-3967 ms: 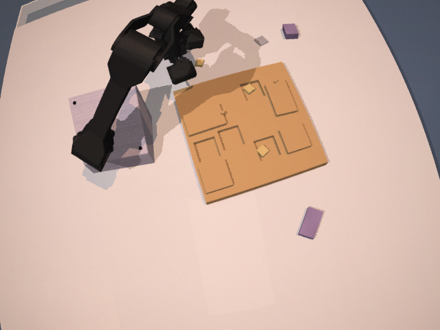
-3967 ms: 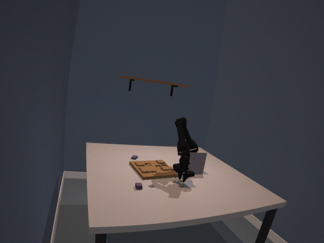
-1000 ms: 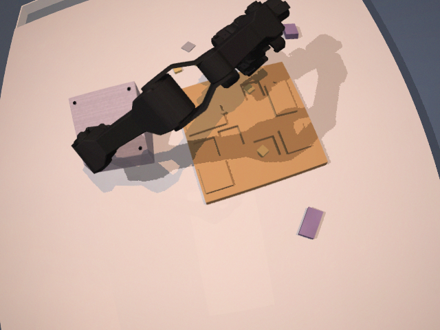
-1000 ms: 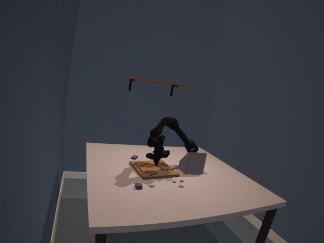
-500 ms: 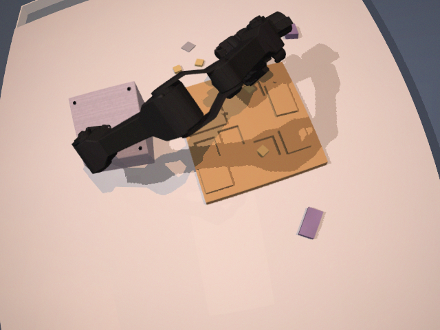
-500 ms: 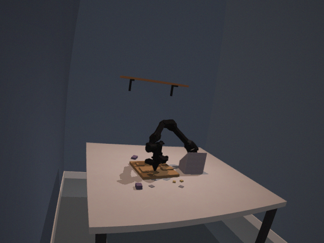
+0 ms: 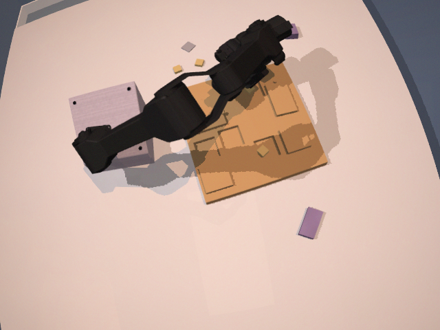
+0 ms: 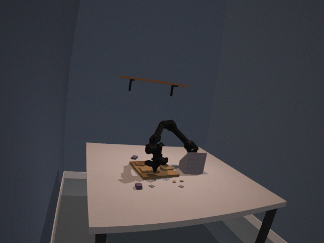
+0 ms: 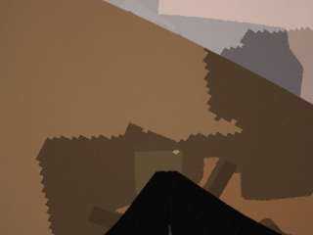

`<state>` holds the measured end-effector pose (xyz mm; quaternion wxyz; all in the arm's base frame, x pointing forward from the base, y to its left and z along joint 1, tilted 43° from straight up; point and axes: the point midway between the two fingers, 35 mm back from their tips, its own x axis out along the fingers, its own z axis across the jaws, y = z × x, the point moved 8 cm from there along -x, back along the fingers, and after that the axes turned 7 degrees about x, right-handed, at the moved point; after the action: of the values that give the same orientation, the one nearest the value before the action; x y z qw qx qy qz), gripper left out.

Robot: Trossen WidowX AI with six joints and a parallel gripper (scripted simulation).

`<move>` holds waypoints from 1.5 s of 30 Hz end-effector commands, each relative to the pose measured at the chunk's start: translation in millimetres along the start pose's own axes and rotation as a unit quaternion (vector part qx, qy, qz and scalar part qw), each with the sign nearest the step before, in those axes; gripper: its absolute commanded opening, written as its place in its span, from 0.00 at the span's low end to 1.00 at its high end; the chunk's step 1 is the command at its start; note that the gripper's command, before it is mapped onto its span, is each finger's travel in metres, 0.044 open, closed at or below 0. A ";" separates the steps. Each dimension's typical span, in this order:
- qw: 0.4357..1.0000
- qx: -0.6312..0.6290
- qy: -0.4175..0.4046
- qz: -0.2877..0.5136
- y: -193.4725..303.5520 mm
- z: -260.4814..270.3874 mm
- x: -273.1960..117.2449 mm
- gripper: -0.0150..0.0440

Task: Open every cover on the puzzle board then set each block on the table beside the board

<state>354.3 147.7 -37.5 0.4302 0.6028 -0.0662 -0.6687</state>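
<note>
The orange-brown puzzle board [image 7: 245,177] [image 8: 170,174] bears flat covers of the same colour, among them a back-right cover [image 7: 282,101] and a front-left cover [image 7: 217,181]; they stand off the wells that I can see. My gripper [image 8: 155,171] [image 9: 165,181] is shut and empty, its tips low over the board's back part; the arm hides them in the top view. A yellow block [image 7: 249,90] [image 9: 157,164] lies right by the tips, in shadow. Another yellow block [image 7: 262,150] sits in a right-hand well. Two small yellow blocks [image 7: 177,69] [image 7: 199,62] [image 8: 174,181] [image 8: 181,180] lie on the table.
A purple block [image 7: 311,223] [image 8: 134,157] lies off the board's front right, another purple block [image 7: 294,31] [image 8: 138,186] beyond its back. Thin grey squares [image 7: 188,46] [image 8: 151,186] [image 8: 180,186] lie behind the board. A large pale box [image 7: 102,110] [image 8: 195,163] stands left, under the arm's base.
</note>
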 end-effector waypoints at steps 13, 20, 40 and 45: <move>1.000 -0.005 -0.003 0.003 5.3 0.1 7.7 0.25; 1.000 -0.008 -0.003 0.003 10.8 -0.8 9.1 0.25; 1.000 -0.009 -0.003 0.003 10.6 -0.7 9.1 0.25; 1.000 -0.009 -0.003 0.003 10.6 -0.7 9.1 0.25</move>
<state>359.5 137.7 -38.3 0.4365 0.5967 -0.0624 -0.6705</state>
